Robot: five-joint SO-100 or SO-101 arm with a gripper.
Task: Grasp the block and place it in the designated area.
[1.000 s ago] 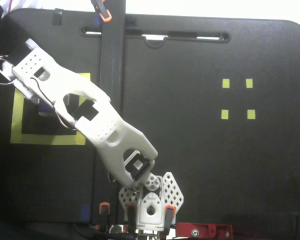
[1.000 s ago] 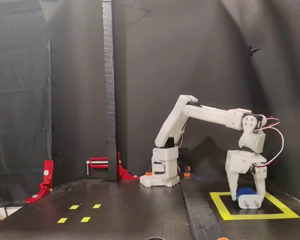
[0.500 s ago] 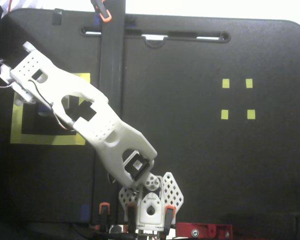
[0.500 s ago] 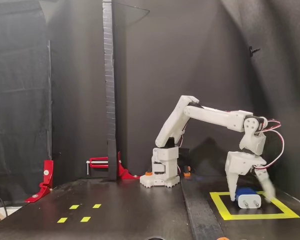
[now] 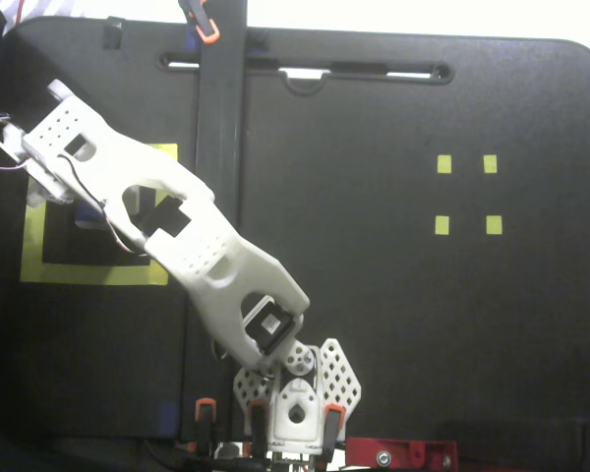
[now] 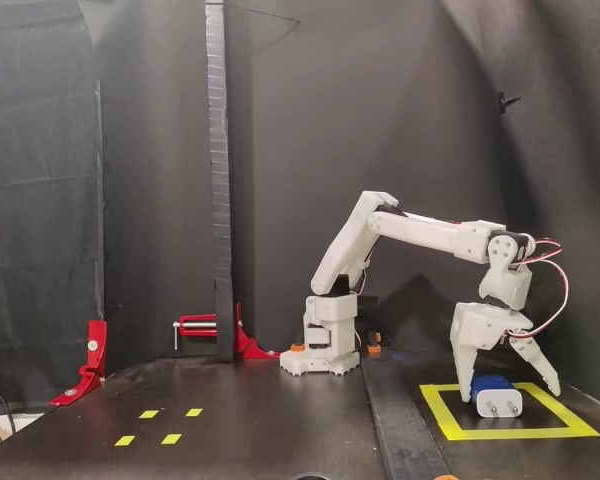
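In the side-on fixed view, the dark-blue block (image 6: pixel 493 386) lies on the black floor inside the designated area (image 6: pixel 500 433), a big square of yellow tape. Its pale end with two prongs faces the camera. My gripper (image 6: pixel 511 394) hangs over it, open: one finger stands just left of the block and the other is splayed out to the right, clear of it. In the top-down fixed view the white arm (image 5: pixel 206 256) reaches to the upper left over the yellow square (image 5: pixel 88 272) and hides most of the block and the fingertips.
A tall black post (image 6: pixel 218 180) stands left of the arm base (image 6: pixel 320 345), held by red clamps (image 6: pixel 205 325). Small yellow tape squares (image 5: pixel 443 164) mark the other side of the table (image 6: pixel 148 413). A different black bar, flat on the table, crosses the top-down view.
The gripper was shut on the block a second ago. Its right finger has swung outward and the block now rests free inside the square. The arm has barely moved.
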